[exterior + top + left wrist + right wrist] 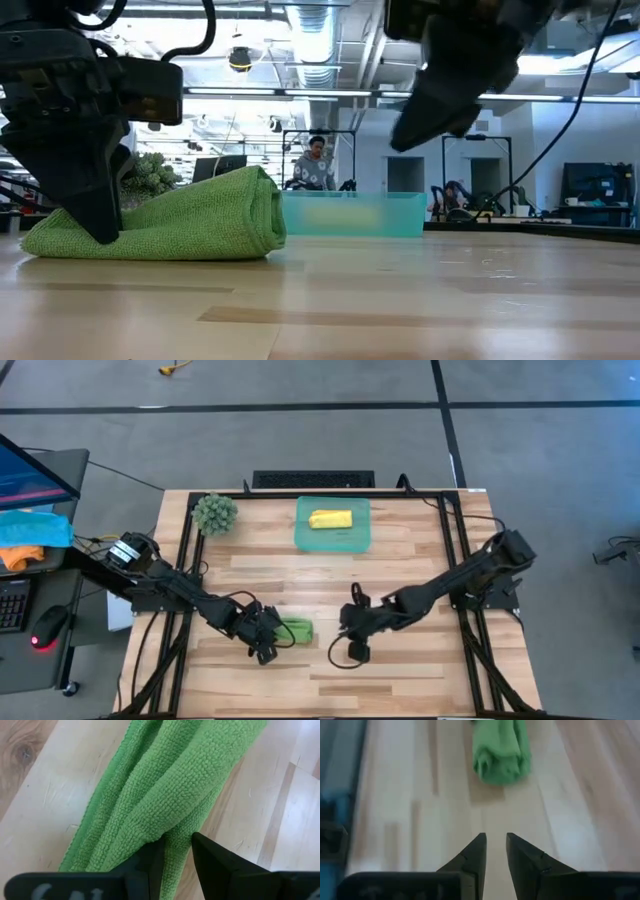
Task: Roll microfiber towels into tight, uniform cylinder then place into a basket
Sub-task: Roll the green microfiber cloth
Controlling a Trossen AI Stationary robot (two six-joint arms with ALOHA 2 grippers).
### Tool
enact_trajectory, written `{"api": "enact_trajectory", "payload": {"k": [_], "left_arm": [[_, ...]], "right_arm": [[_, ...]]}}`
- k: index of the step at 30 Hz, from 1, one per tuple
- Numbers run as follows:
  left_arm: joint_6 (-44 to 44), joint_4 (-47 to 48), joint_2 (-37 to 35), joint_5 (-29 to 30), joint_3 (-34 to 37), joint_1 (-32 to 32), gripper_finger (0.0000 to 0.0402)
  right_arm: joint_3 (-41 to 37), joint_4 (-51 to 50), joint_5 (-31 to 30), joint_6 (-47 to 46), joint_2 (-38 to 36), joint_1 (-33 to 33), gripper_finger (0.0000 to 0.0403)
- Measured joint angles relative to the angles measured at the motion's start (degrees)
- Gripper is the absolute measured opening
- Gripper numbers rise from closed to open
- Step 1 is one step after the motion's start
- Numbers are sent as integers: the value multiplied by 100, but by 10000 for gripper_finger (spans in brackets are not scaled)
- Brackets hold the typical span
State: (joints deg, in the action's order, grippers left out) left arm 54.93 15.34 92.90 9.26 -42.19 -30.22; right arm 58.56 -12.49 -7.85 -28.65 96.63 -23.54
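Note:
The light green microfiber towel [298, 630] [190, 220] lies loosely rolled on the wooden table, near its middle front. My left gripper [270, 640] [177, 840] is shut on the roll's left end. My right gripper [345, 625] [495, 840] hangs above the table to the right of the roll and points toward it; its fingers stand narrowly open with nothing between them. The yellow towel [330, 519] lies rolled inside the teal basket [300, 542] [400, 215] at the far middle. My left gripper pinches a thick fold of the green towel [172, 827] between its two fingers, at the roll's left end. The fingers come slanting down from the table's left side. The roll rests on the table, slack and loosely bundled.
A leafy green plant [214, 513] sits at the far left corner of the table. Blue and orange cloths [35, 532] lie on a side desk left of the table. Bare wood stretches along the near edge and to the right. A person [315, 160] stands in the room behind.

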Motion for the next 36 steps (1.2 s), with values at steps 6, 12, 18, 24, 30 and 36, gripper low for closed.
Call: {"api": "enact_trajectory", "payload": {"k": [6,12,18,24,30,36], "left_arm": [[1,-88,0,-4,4,22,96],[-21,-57,0,-2,0,22,96],[-32,-27,0,4,-2,20,96],[-69,-6,0,52,-2,11,96],[-69,6,0,67,-4,11,96],[-69,14,0,82,-4,11,96]], "right_arm": [[-464,1855,-12,-613,381,71,99],[-138,2429,25,-611,1012,306,133],[146,2354,196,-388,1038,574,210],[359,2411,374,-256,1031,837,251],[489,2831,763,-163,1690,1007,252],[869,2933,1124,158,2175,986,246]]}}
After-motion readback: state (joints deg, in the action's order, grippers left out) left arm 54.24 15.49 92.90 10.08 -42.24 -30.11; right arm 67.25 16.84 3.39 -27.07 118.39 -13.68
